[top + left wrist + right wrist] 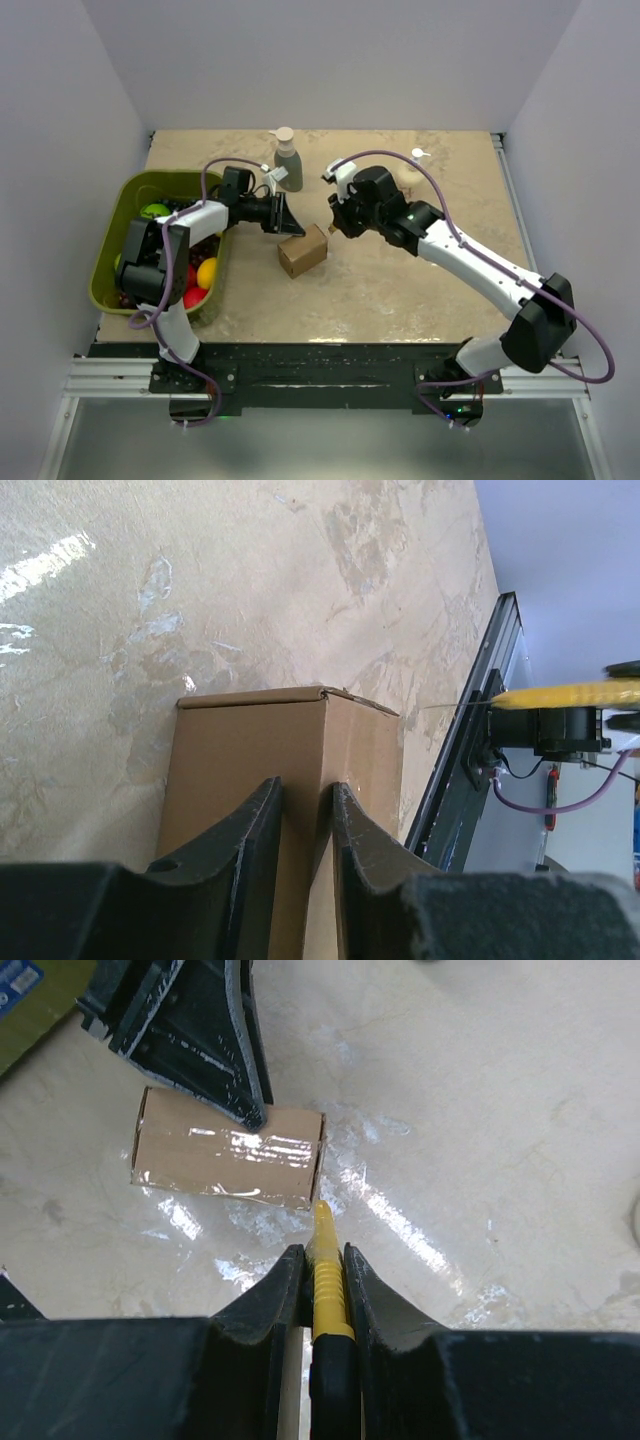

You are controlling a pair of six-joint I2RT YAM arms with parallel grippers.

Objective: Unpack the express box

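The express box (303,251) is a small brown carton lying closed on the beige table, its top taped shiny in the right wrist view (225,1155). My left gripper (287,222) has its fingers nearly together and its tips rest against the box's far upper edge (290,750); the box's corner edge shows in the narrow gap at the tips (307,800). My right gripper (318,1255) is shut on a yellow and black utility knife (325,1270). The knife's tip sits just off the box's far right corner. The right gripper (338,225) is just right of the box.
A green plastic bin (120,215) with coloured toy fruit stands at the left, beside the left arm. A soap dispenser bottle (287,160) stands behind the box. A pump bottle with a white top stands at the back right. A black rail (330,355) runs along the front edge.
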